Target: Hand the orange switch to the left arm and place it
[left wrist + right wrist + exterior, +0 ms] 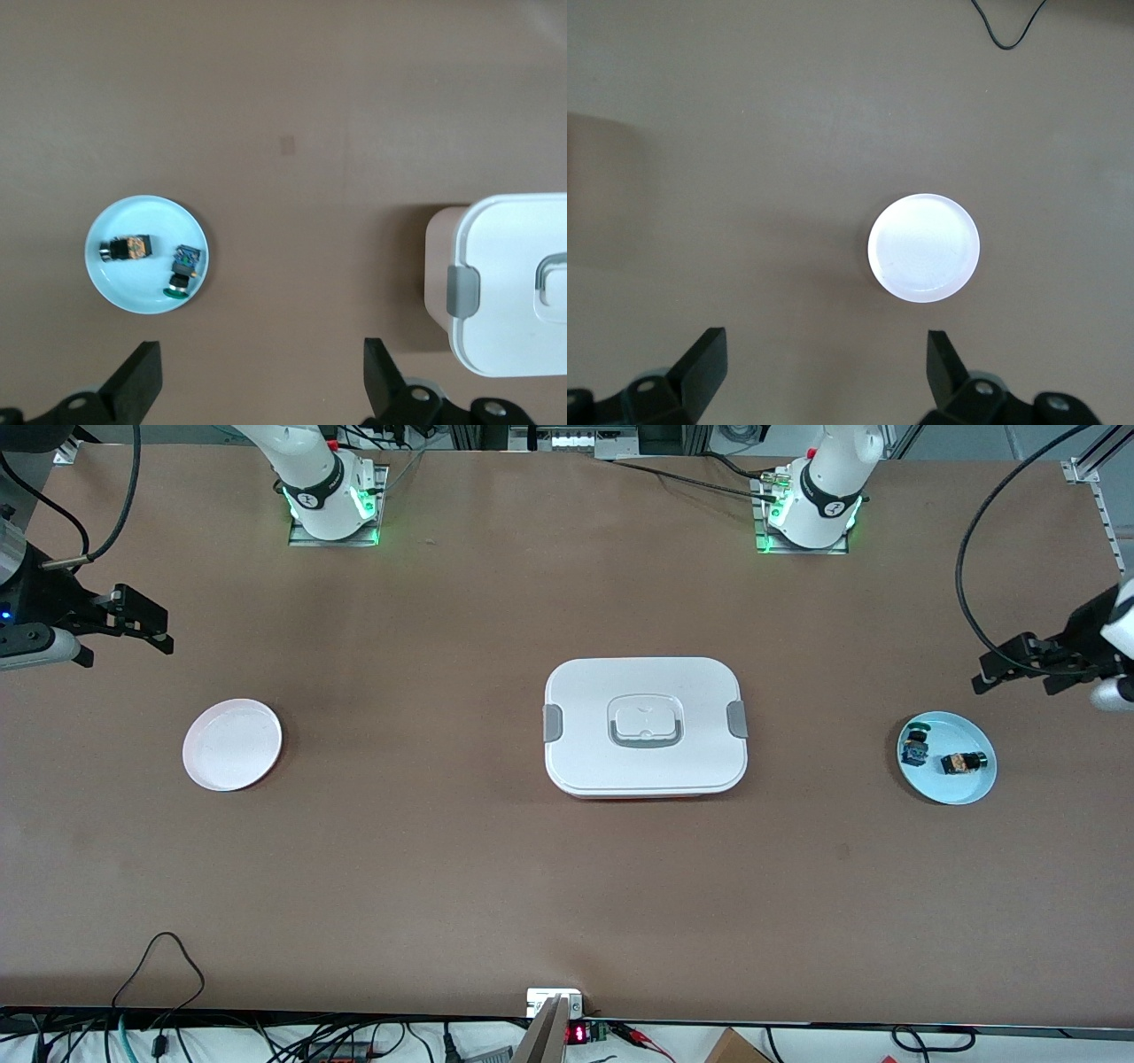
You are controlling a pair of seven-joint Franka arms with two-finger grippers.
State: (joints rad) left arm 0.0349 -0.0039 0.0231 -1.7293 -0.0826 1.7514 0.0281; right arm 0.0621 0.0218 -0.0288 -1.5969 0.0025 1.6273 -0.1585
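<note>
Orange switch lay on the blue plate near the table edge at the left arm's end, long axis along the table's length, blue-green piece beside it. Left gripper, fingers spread and empty, hovered close by that plate. Right gripper, also spread, waited over the right arm's end, box between them.

The two arms are glossy white with dark grey joint bands, and green lights glow at their bases. Black cables loop to each wrist. The left gripper and right gripper are matte black, with blocky fingers.
</note>
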